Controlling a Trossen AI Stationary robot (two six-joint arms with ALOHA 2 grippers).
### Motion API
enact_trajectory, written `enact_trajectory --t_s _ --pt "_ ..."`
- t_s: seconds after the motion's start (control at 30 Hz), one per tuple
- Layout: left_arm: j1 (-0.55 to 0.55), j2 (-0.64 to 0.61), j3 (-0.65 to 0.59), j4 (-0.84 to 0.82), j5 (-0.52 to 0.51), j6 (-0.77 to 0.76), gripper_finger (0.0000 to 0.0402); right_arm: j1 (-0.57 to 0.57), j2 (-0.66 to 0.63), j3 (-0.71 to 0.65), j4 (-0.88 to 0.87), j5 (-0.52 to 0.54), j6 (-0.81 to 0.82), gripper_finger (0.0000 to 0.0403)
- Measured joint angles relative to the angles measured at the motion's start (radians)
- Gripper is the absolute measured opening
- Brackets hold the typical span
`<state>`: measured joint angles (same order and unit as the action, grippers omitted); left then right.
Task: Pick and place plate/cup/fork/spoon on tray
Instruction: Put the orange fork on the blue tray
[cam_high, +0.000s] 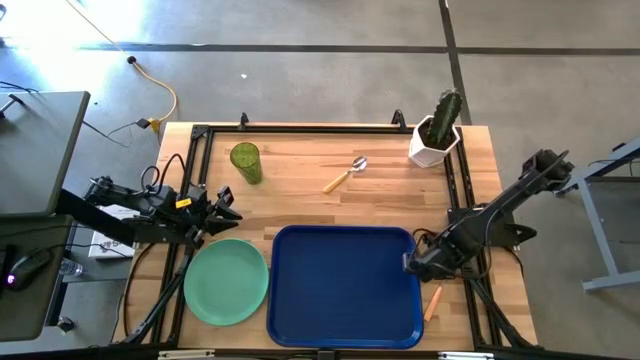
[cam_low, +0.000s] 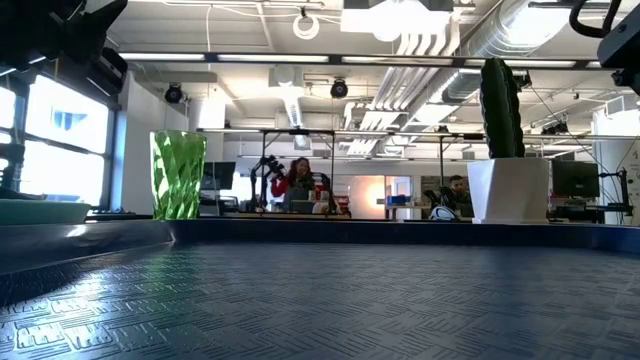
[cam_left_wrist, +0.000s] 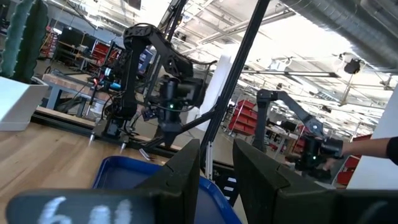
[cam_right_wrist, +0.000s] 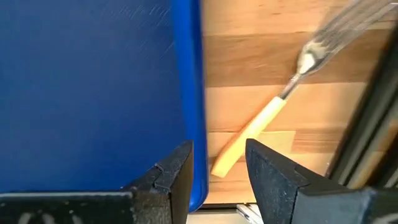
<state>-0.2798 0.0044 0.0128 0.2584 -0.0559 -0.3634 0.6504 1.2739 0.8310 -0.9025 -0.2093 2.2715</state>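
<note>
1. Orange-handled metal fork (cam_right_wrist: 273, 112) lies on the wooden table (cam_high: 380, 205), just right of the dark-blue rectangular plastic tray (cam_high: 345, 285).
2. Right gripper (cam_right_wrist: 217, 163) hovers over the fork's handle end, jaws parted, empty.
3. Left gripper (cam_high: 228, 207) waits beside the round mint-green plate (cam_high: 226, 281), jaws parted.

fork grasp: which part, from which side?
Grip the fork by its orange handle, near the free end, coming straight down from above. It lies flat on the wood in the narrow strip between the tray rim and the table frame, so a side approach looks blocked. The right gripper already hangs over the handle end with jaws open; turn them across the handle.
</note>
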Motion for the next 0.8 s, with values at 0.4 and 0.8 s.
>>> enact_trajectory --t_s 0.4,0.8 --pt "0.0 0.0 0.0 0.0 0.0 -0.002 0.0087 0.04 0.097 0.0 0.085 -0.016 0.044 0.0138" --pt "0.0 0.0 0.0 0.001 0.0 -0.002 0.0087 0.157 0.143 0.0 0.041 -0.01 0.131 0.0138"
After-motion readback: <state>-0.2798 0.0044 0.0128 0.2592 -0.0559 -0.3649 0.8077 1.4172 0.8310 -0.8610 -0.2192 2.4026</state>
